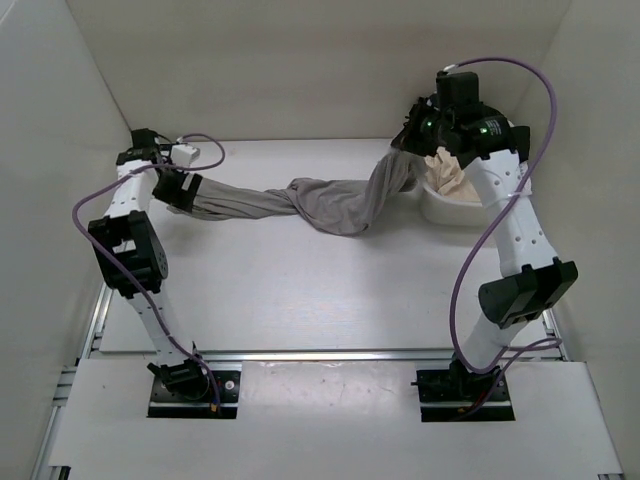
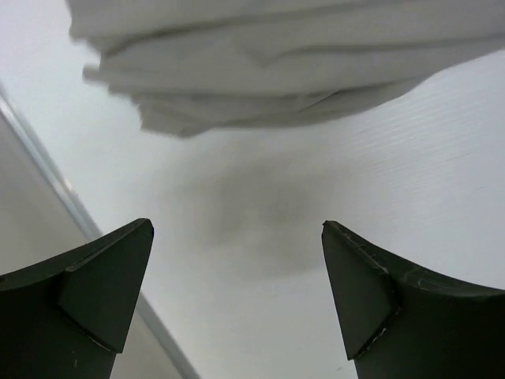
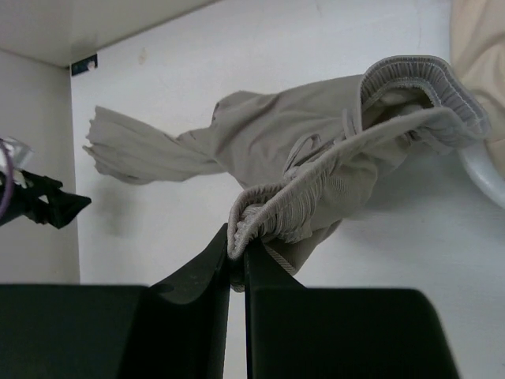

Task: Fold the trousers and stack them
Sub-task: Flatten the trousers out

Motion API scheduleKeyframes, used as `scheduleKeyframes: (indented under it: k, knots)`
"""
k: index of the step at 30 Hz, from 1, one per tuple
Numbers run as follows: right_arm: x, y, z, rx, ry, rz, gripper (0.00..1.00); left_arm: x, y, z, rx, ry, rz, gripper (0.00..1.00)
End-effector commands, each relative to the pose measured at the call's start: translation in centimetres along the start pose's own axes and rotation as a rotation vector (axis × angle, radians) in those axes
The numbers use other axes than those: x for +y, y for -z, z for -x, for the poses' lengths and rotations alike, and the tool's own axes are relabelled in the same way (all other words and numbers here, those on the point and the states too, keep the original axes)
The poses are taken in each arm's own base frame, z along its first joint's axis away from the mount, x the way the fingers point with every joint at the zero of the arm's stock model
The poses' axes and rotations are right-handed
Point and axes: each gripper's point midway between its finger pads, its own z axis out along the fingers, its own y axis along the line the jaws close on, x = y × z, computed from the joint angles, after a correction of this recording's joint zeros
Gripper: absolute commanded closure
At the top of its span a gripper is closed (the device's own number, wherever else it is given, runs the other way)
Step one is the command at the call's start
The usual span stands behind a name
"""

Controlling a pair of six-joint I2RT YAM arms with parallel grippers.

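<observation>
Likely laying-out step: right gripper [image 3: 237, 249] pinches trousers [image 1: 335, 205] waistband, 2 o'clock; left gripper [image 2: 237, 229] spread, 9 o'clock. Next, probably: grab hems, untwist.

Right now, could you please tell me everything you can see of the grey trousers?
The mid-grey trousers of soft thin fabric are strung across the far half of the white table, twisted rope-like midway, where they seem to rest on it. The right gripper has its jaws shut on the ribbed elastic waistband, lifted beside the white tub. The leg ends bunch by the left gripper, whose jaws stand open with no cloth between them.
</observation>
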Motion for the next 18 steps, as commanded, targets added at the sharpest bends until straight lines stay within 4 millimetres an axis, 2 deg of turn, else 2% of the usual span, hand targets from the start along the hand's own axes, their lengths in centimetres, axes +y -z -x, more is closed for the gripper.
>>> scheduleKeyframes:
  k: [1, 2, 3, 5, 6, 7, 8, 9, 12, 15, 16, 17, 18]
  knots:
    - [2.6, 0.4, 0.0, -0.019, 0.016, 0.082, 1.00, -2.3, 1.9, 4.4, -0.175, 0.029, -0.044, 0.00]
    - [2.3, -0.6, -0.8, 0.000, 0.027, 0.067, 1.00, -1.9, 1.8, 5.1, -0.196, 0.044, -0.031, 0.00]
    - [2.3, -0.6, -0.8, 0.000, 0.027, 0.067, 1.00, -1.9, 0.8, 5.5, -0.205, 0.058, -0.044, 0.00]
    - [1.9, -1.3, -1.3, 0.018, 0.025, 0.055, 1.00, -2.9, -0.2, 6.8, -0.235, 0.049, -0.091, 0.00]
    - [1.9, -1.4, -2.0, 0.039, 0.028, 0.050, 1.00, -3.5, -2.1, 6.4, -0.191, 0.030, -0.103, 0.00]
    - [1.7, -1.6, -2.3, 0.047, 0.028, 0.045, 1.00, -3.7, -3.1, 6.2, -0.160, 0.008, -0.084, 0.00]
    - [1.5, -2.0, -2.5, 0.054, 0.027, 0.040, 1.00, -3.4, -4.2, 5.3, -0.103, -0.021, -0.041, 0.00]
    - [1.5, -2.0, -2.5, 0.054, 0.027, 0.040, 1.00, -4.2, -6.3, 4.3, -0.058, -0.025, -0.063, 0.00]
    - [2.0, -2.4, -2.8, 0.063, 0.032, 0.054, 1.00, -4.7, -8.5, 4.2, -0.057, -0.009, -0.095, 0.00]
    - [2.4, -2.1, -2.2, 0.048, 0.052, 0.064, 1.00, -3.4, -9.7, 4.6, -0.057, -0.012, -0.039, 0.00]
    - [2.7, -1.8, -2.0, 0.045, 0.053, 0.079, 1.00, -3.5, -10.7, 3.8, -0.029, -0.010, -0.036, 0.06]
    - [2.9, -1.6, -1.7, 0.037, 0.064, 0.084, 1.00, -3.0, -10.6, 3.5, -0.011, -0.010, -0.007, 0.38]
    - [3.1, -1.5, -1.4, 0.029, 0.074, 0.089, 1.00, -3.3, -10.9, 2.9, 0.003, -0.022, -0.016, 0.57]
